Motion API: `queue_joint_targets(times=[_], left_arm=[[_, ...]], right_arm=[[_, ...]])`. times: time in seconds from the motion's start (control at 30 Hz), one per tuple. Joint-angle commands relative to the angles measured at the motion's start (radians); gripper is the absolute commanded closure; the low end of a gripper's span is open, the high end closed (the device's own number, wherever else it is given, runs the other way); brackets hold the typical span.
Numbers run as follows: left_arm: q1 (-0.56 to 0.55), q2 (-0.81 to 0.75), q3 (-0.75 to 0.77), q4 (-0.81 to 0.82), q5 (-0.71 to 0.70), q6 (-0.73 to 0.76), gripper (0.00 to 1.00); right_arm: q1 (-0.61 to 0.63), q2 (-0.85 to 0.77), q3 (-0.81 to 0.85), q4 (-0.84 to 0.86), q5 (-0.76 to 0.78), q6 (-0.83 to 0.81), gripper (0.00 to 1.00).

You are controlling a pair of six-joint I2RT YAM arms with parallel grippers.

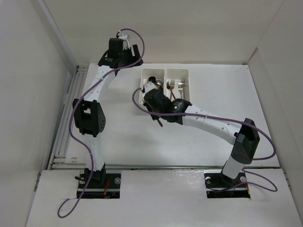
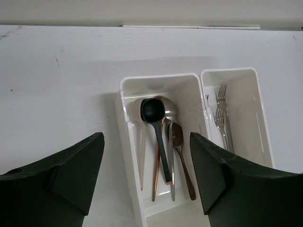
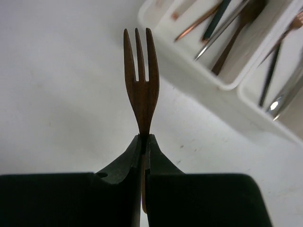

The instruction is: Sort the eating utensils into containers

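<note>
I see a brown-copper three-pronged metal fork [image 3: 141,90], two white rectangular plastic bins [image 2: 156,76], a shiny black spoon [image 2: 152,111], a slim copper spoon [image 2: 177,137], and thin silver forks [image 2: 221,111] at its 3 o'clock.

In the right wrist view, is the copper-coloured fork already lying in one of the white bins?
No, the fork is clamped in the shut right gripper over the table, outside the nearest bin.

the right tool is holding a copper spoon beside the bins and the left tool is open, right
Not quite. The right tool is shut on a copper fork, not a spoon; the right wrist view shows its three tines. The rest holds: it is beside the bins and the left tool is open.
</note>
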Motion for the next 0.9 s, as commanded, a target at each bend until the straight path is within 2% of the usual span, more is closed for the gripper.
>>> queue_joint_targets(times=[0.0, 0.2, 0.33, 0.47, 0.6, 0.67, 0.7, 0.73, 0.83, 0.87], left_arm=[[0.018, -0.086, -0.01, 0.016, -0.021, 0.011, 0.3], [0.041, -0.116, -0.053, 0.006, -0.054, 0.032, 0.27], [0.062, -0.153, -0.101, 0.006, -0.085, 0.055, 0.27], [0.094, -0.19, -0.163, 0.016, -0.117, 0.08, 0.25], [0.105, -0.211, -0.194, 0.016, -0.145, 0.101, 0.24], [0.116, -0.22, -0.194, 0.016, -0.166, 0.121, 0.21], [0.116, -0.221, -0.194, 0.016, -0.166, 0.121, 0.19], [0.116, -0.221, -0.194, 0.016, -0.176, 0.121, 0.19], [0.125, -0.23, -0.194, -0.006, -0.2, 0.141, 0.14], [0.136, -0.239, -0.194, -0.006, -0.2, 0.141, 0.1]], right_arm=[[-0.084, -0.017, 0.15, 0.016, 0.13, -0.043, 1.0], [-0.36, 0.142, 0.353, 0.06, 0.164, -0.066, 1.0], [-0.479, 0.285, 0.442, 0.051, 0.13, -0.055, 1.0], [-0.537, 0.427, 0.502, 0.004, 0.072, -0.055, 1.0], [-0.548, 0.452, 0.517, -0.036, 0.012, -0.025, 0.77], [-0.557, 0.402, 0.499, -0.021, 0.012, -0.014, 0.33], [-0.557, 0.402, 0.488, -0.021, 0.012, -0.014, 0.33], [-0.557, 0.361, 0.488, -0.021, 0.012, -0.014, 0.21], [-0.569, 0.247, 0.477, -0.021, 0.012, -0.014, 0.11], [-0.585, 0.21, 0.467, -0.021, 0.012, -0.014, 0.04]])
